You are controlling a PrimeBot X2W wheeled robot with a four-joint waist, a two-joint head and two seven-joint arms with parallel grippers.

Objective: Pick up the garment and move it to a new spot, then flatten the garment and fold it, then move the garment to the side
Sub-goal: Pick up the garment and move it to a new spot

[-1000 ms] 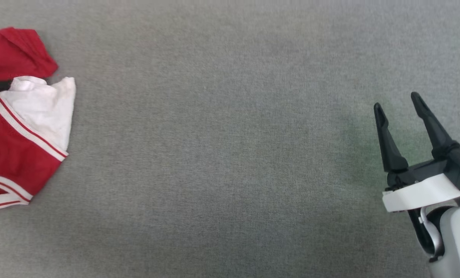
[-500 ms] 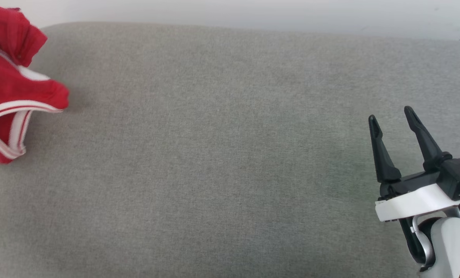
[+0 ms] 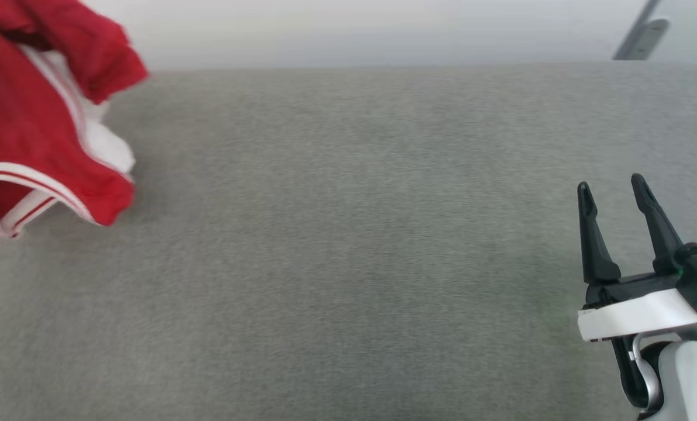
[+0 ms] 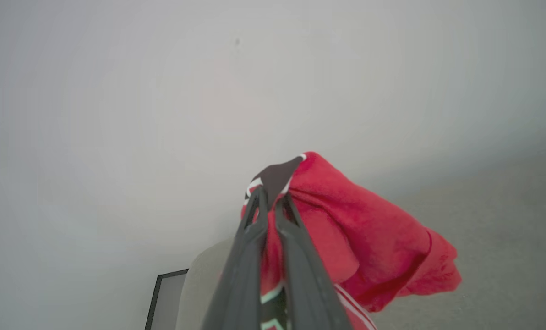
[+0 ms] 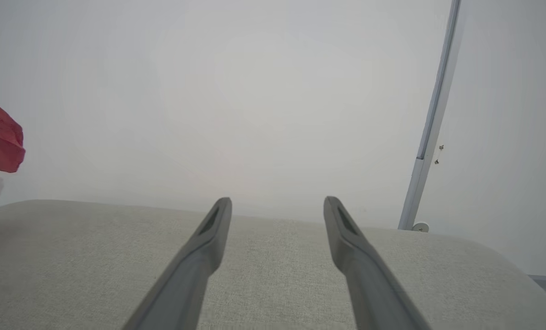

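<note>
Over the left end of the table [image 3: 348,263], held up in the air: the garment [image 3: 38,134], bunched, red with white sleeve cloth and red-and-white striped trim. Hangs in loose folds from the left gripper [image 4: 271,196], striped hem lowest, close above the grey table top. Touching the top or just clear of it: cannot tell, with that edge blurred.

Seen from the left wrist, both fingers [image 4: 250,256] pressed together and clamped on a fold of the garment, with a black patch [image 4: 275,176] outlined in white poking out past the tips. Red cloth draped to the right of those fingers, with the table's grey top low on the right and a pale wall [image 4: 117,91] beyond. Beside the table's rounded left end, low in that view, a dark-framed panel [image 4: 163,298], only partly seen.

Over the right end of the table, well apart from the garment: the right gripper [image 3: 611,184], its 2 dark fingers spread apart, holding nothing, pointing toward the table's far edge. From the right wrist, the same 2 fingers wide apart above the grey top, with a corner of red cloth and a bit of white at that view's left edge. Behind the table's far right corner, a pale upright pole [image 5: 431,114] against the wall.
</note>
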